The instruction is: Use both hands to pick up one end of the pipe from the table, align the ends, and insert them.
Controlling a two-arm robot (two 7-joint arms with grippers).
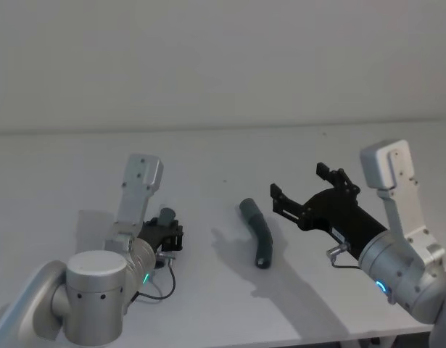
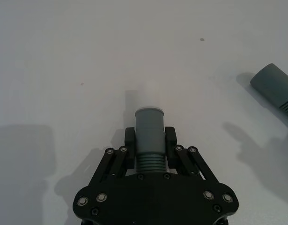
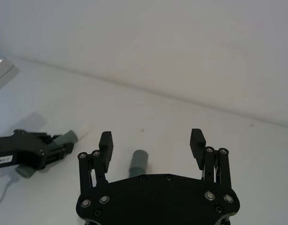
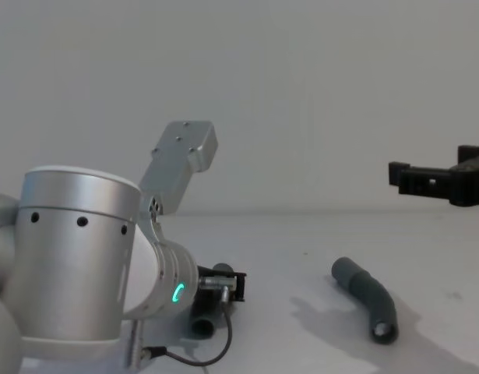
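Observation:
My left gripper (image 2: 149, 140) is shut on one dark-grey pipe piece (image 2: 148, 124) low over the table (image 1: 208, 152), at the left. That piece's grey collar end (image 3: 83, 131) points forward past the fingers. The same gripper (image 1: 170, 233) and its piece (image 1: 167, 216) appear in the head view. The other pipe piece (image 1: 257, 232) lies bent on the table near the middle, its open collar (image 4: 383, 330) toward me. My right gripper (image 1: 299, 183) hangs open above the table, just right of that piece. From the right wrist, the lying piece's far end (image 3: 139, 161) sits between the open fingers (image 3: 106, 143).
A plain wall (image 1: 223, 58) rises behind the table's far edge. The left arm's silver wrist (image 4: 75, 257) bulks large at the chest view's left. A thin cable (image 1: 164, 286) loops beside the left wrist. The right gripper (image 4: 434, 181) enters at the chest view's right edge.

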